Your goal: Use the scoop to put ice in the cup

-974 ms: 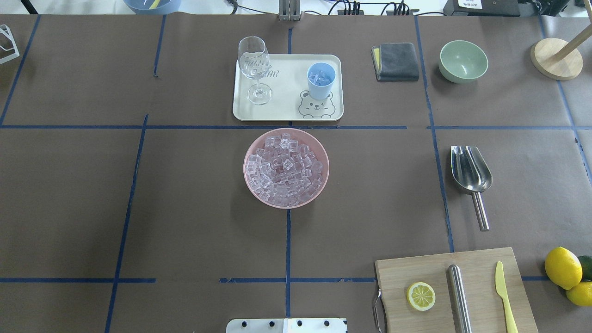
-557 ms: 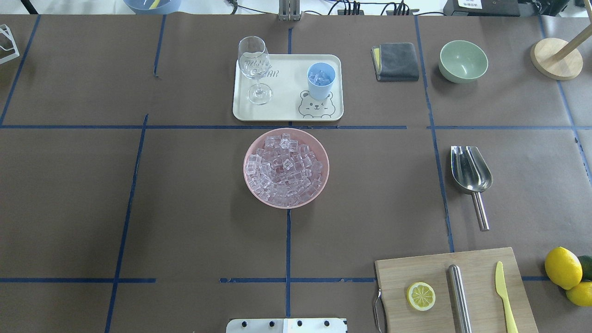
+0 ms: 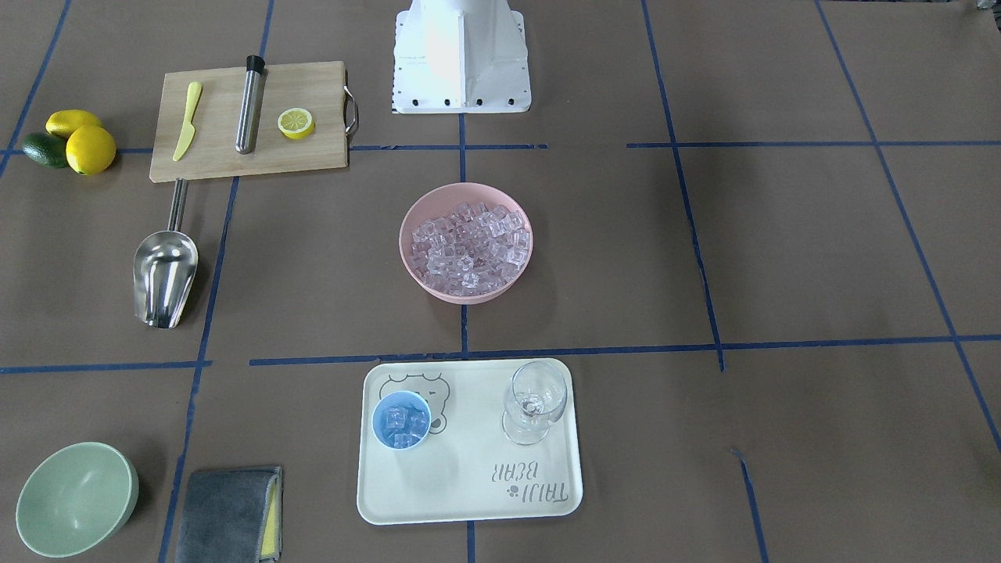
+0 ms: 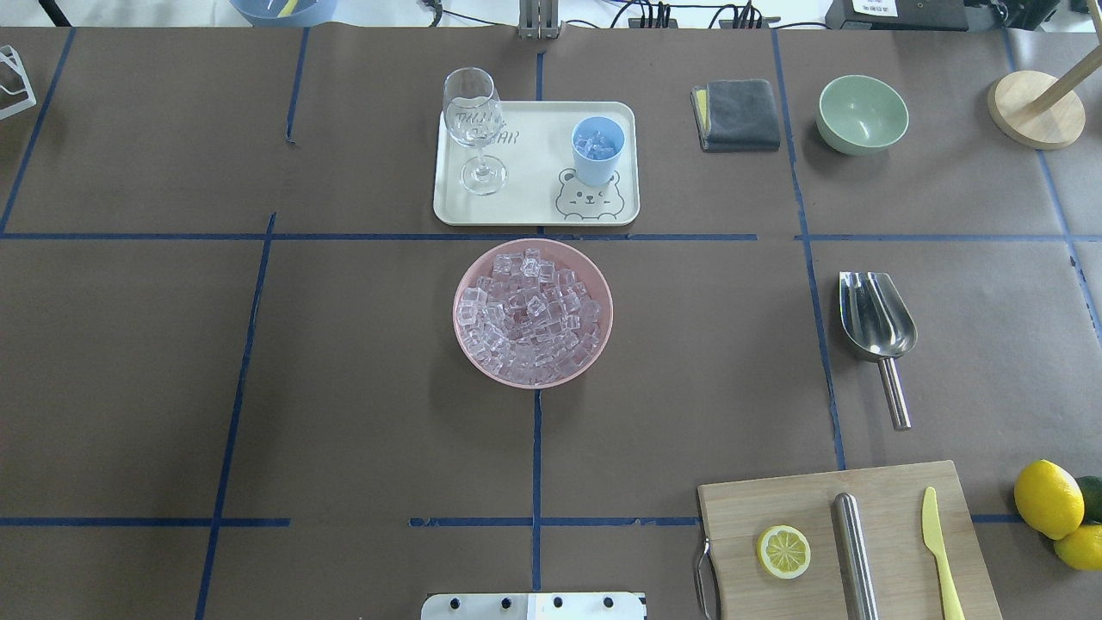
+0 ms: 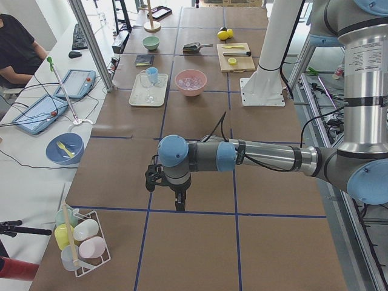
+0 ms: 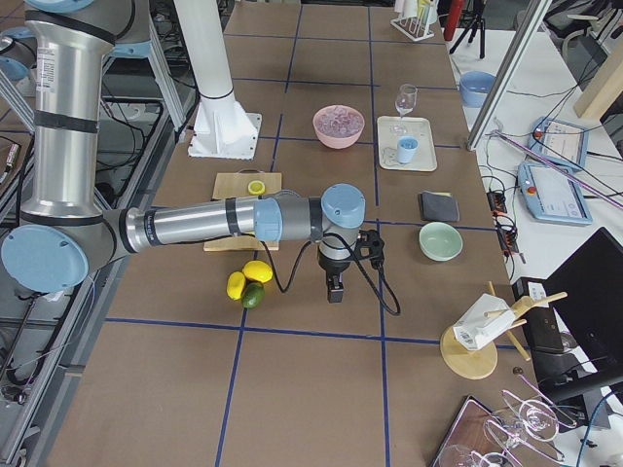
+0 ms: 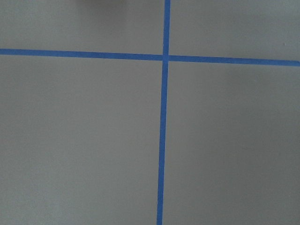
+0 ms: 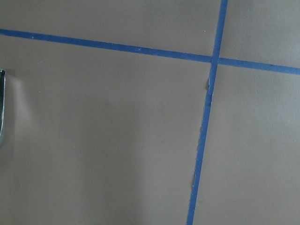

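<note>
The ice (image 4: 530,317) is heaped in a pink bowl (image 4: 457,314) at the table's middle. The light-blue cup (image 4: 597,149) stands on a white tray (image 4: 534,185) behind the bowl, and a few cubes show inside it (image 3: 400,420). The steel scoop (image 4: 876,323) lies on the table to the right, apart from both. My left gripper (image 5: 180,203) shows only in the exterior left view, far from all of them; I cannot tell if it is open. My right gripper (image 6: 335,290) shows only in the exterior right view, near the lemons; I cannot tell its state.
A stemmed glass (image 4: 472,129) stands on the tray. A cutting board (image 4: 887,499) with a steel cylinder (image 4: 855,551), a yellow knife (image 4: 938,547) and a lemon half is at front right. A green bowl (image 4: 862,113) and a grey cloth (image 4: 739,114) are at back right.
</note>
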### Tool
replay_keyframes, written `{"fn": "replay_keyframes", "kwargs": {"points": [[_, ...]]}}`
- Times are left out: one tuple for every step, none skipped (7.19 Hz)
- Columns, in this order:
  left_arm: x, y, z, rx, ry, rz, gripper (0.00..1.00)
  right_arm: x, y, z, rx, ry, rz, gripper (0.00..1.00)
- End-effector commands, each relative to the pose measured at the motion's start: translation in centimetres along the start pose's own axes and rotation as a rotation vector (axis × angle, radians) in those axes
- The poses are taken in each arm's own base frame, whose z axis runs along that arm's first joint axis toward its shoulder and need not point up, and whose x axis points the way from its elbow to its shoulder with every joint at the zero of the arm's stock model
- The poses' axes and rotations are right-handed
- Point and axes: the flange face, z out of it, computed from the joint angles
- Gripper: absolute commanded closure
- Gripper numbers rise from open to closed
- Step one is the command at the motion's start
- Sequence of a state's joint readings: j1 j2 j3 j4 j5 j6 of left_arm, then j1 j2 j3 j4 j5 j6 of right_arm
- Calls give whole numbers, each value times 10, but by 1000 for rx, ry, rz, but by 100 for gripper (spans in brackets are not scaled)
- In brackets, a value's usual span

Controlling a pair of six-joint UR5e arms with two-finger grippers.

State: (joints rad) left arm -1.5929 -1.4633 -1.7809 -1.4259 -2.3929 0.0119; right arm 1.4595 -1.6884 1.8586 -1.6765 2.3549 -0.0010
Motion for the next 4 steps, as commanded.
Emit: {"fn": "replay_keyframes", "kwargs": {"points": [[0, -3, 1, 0, 0, 0, 0, -6, -8, -8, 13, -15, -3, 0], [-4, 2, 4, -6, 0, -4, 0, -4, -1, -16, 31, -45, 7, 0], [-3, 0, 4, -6, -1, 1, 0, -4, 6, -17, 31, -44, 10, 0], [-2, -3, 3, -3, -3, 5, 0, 0, 8, -14, 26, -33, 5, 0]]}}
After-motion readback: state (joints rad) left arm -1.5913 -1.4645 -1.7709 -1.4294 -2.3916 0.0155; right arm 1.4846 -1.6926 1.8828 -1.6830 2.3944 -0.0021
